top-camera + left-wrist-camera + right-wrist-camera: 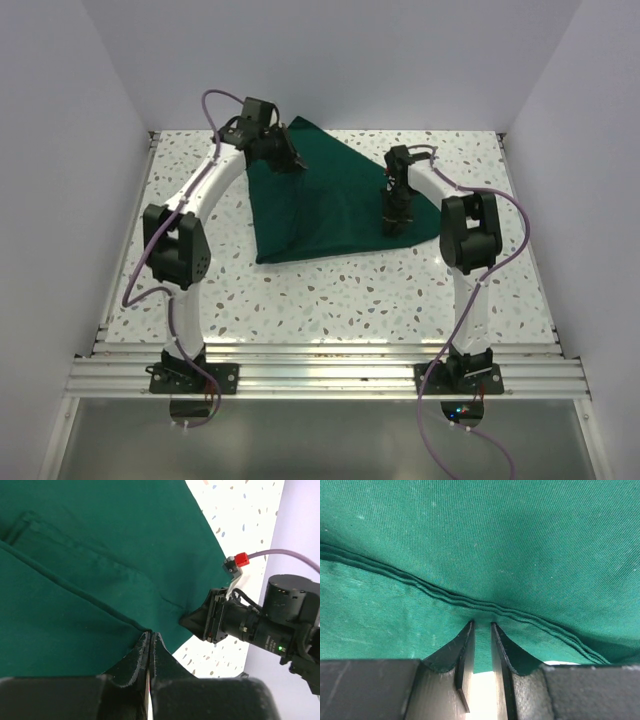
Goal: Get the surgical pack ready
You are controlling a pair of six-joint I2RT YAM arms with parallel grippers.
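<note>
The surgical pack point(320, 210) is a dark green cloth spread as a rough triangle on the speckled table point(300, 300). My left gripper point(290, 160) is at its far left part, raised a little. In the left wrist view its jaws point(150, 636) are shut on a fold of the cloth point(100, 555). My right gripper point(395, 225) points down near the cloth's front edge. In the right wrist view its fingertips point(482, 624) stand a narrow gap apart, pressed onto the cloth point(495, 540) by its stitched hem point(420, 582), with cloth showing between them.
White walls point(70, 200) close in the table on the left, right and back. An aluminium rail point(320, 375) runs along the near edge by the arm bases. The right arm's wrist point(260, 630) and purple cable point(290, 555) show in the left wrist view, close to the cloth's edge.
</note>
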